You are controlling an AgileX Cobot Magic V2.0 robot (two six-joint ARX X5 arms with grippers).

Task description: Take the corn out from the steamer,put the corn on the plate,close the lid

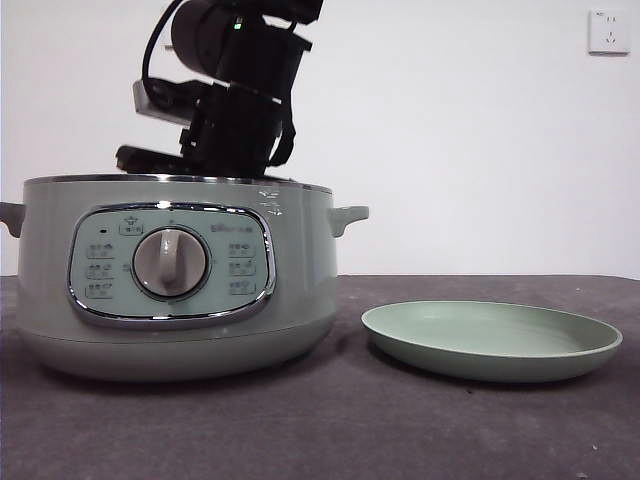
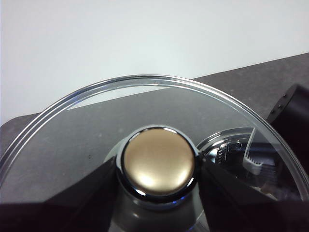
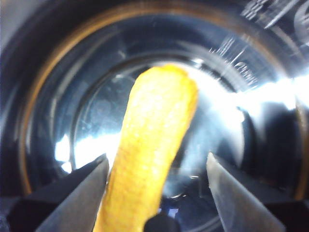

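Right gripper (image 3: 154,193) jaws wide open around the corn (image 3: 152,145) lying inside the steamer (image 1: 300,290); cob looks light, stiff, smooth and slippery, best pinched mid-length; left gripper (image 2: 157,183) jaws clamp the lid (image 2: 145,106) knob.

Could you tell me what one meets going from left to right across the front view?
The steamer, with the right gripper reaching down into it from above → the plate → a wall socket high on the wall.

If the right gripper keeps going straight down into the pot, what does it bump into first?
Probably the corn: it lies between the open jaws of the right gripper inside the steamer. How far off it is, I can't tell.
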